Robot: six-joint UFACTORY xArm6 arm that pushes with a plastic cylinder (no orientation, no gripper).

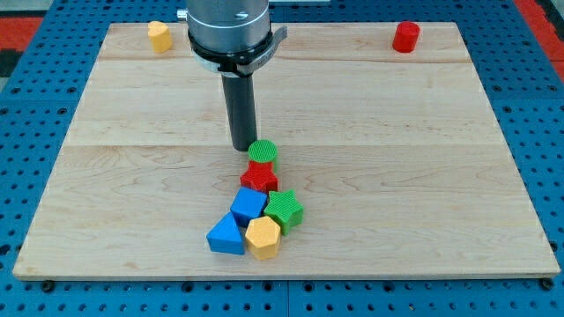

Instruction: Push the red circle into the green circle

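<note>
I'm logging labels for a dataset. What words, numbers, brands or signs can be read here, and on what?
None: no readable text shows on the wooden board, on the coloured blocks such as the red circle and green circle, or on the grey arm housing above my tip.

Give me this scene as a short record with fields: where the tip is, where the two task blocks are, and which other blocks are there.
tip: my tip is just to the view's left of the green circle, very close to it
green circle: near the board's middle, at the top of the cluster
red circle: far away, at the view's top right
cluster below green circle: red star, blue cube, green star, blue triangle, yellow hexagon
top left: yellow block
task state: circles not yet together
</note>
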